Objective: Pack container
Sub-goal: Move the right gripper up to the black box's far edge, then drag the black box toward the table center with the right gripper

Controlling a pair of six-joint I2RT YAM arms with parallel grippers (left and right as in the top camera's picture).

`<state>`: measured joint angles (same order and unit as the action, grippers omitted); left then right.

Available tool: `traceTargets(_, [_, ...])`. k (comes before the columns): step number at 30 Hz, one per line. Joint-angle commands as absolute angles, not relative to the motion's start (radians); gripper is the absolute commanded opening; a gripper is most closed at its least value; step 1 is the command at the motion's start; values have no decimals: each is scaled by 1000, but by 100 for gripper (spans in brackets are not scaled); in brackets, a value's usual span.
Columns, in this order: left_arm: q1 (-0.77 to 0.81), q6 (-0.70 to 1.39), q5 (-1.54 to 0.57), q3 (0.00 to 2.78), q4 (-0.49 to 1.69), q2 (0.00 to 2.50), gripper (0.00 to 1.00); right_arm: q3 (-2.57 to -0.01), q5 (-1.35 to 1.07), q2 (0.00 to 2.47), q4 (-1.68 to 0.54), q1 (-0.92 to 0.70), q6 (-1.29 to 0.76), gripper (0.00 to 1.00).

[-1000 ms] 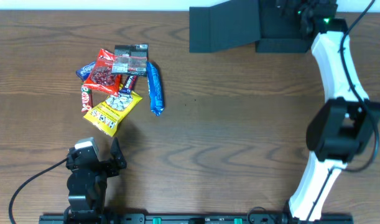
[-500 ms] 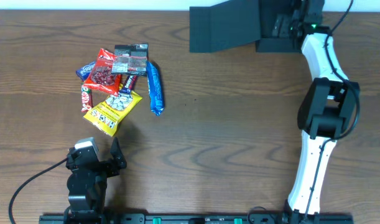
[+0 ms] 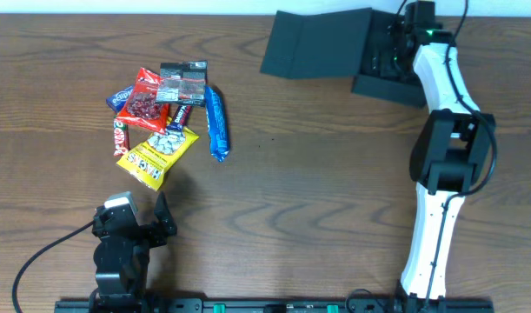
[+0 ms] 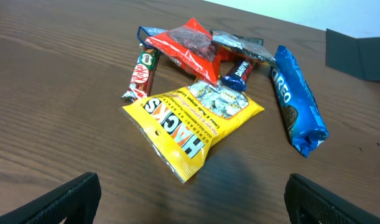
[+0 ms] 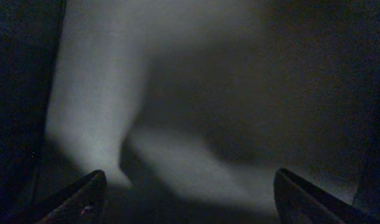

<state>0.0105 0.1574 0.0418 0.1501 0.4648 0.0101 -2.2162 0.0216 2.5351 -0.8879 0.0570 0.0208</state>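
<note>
The dark container (image 3: pixel 382 83) sits at the far right of the table with its flap lid (image 3: pixel 317 43) lying open to the left. My right gripper (image 3: pixel 388 48) is open, down inside the box; its wrist view shows only the dim box interior (image 5: pixel 196 106) between the spread fingers (image 5: pixel 190 199). A pile of snack packets (image 3: pixel 161 113) lies at the left: a yellow Hacks bag (image 4: pixel 193 118), a blue Oreo pack (image 4: pixel 295 106), a red bag (image 4: pixel 186 43) and a KitKat bar (image 4: pixel 140 74). My left gripper (image 4: pixel 193 205) is open and empty, near the front edge, short of the yellow bag.
The wood table (image 3: pixel 317 191) stretches between the snack pile and the box. The right arm (image 3: pixel 443 148) reaches from the front right edge up to the box. The lid's corner shows at the right edge of the left wrist view (image 4: pixel 364 53).
The right gripper has moved left into the box. The box and its lid have shifted and turned slightly on the table. The left arm has not moved.
</note>
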Motion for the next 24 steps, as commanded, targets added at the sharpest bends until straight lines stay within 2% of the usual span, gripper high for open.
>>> traceTargets(1, [14, 157, 60, 132, 467, 4, 95, -2238, 26, 2537, -961, 18, 46, 91])
traceTargets(3, [14, 157, 60, 132, 467, 4, 95, -2244, 26, 2532, -1031, -7, 46, 97])
traceTargets(8, [14, 157, 59, 132, 466, 4, 95, -2244, 27, 2528, -1156, -59, 30, 98])
traceTargets(14, [14, 157, 60, 132, 466, 4, 95, -2246, 25, 2502, -1199, -70, -86, 98])
traceTargets(24, [14, 157, 59, 132, 466, 4, 95, -2252, 56, 2143, -1142, -69, -82, 99])
